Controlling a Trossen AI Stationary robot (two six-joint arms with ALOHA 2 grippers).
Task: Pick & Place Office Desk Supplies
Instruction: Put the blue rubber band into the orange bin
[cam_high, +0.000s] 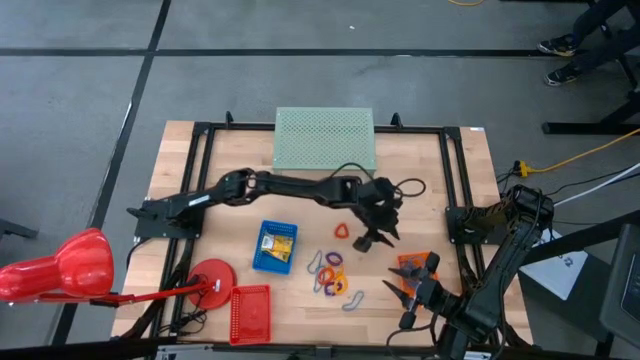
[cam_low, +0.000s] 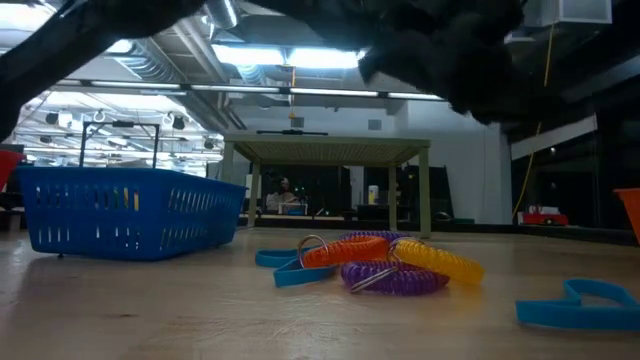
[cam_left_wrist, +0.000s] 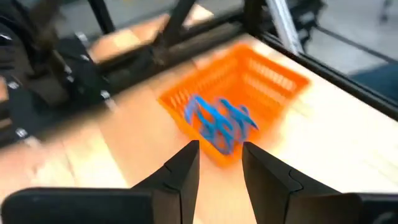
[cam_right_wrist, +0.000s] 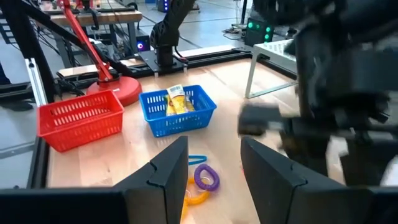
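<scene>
From the high view, I have the left arm stretched across the table's middle, its left gripper (cam_high: 374, 238) hanging just at 2 o'clock of the loose pile of coil loops (cam_high: 331, 274). A small red loop (cam_high: 341, 231) lies just at 9 o'clock of that gripper. The blue tray (cam_high: 275, 247) sits at 9 o'clock of the pile with a yellow packet (cam_high: 277, 243) inside. The red tray (cam_high: 250, 311) is at 7 o'clock of the pile, beside the red lamp (cam_high: 85, 266). My right gripper (cam_high: 416, 291) hovers at 4 o'clock of the pile, over the orange tray (cam_high: 409, 264). A green perforated stand (cam_high: 324, 138) stands at 12 o'clock.

The low view puts the orange, purple and yellow coils (cam_low: 385, 262) in a heap on the wood, a blue loop (cam_low: 585, 304) lying at 4 o'clock of them, the blue tray (cam_low: 120, 211) at 9 o'clock.

In the left wrist view, the fingers (cam_left_wrist: 183, 171) stand spread with nothing between them; ahead is the orange tray (cam_left_wrist: 239, 84) holding blue wire loops (cam_left_wrist: 217, 120).

In the right wrist view, the fingers (cam_right_wrist: 168, 165) are likewise parted and empty, the purple coil (cam_right_wrist: 206, 177) just beyond them, then the blue tray (cam_right_wrist: 177, 115) and the red tray (cam_right_wrist: 81, 121) side by side.
</scene>
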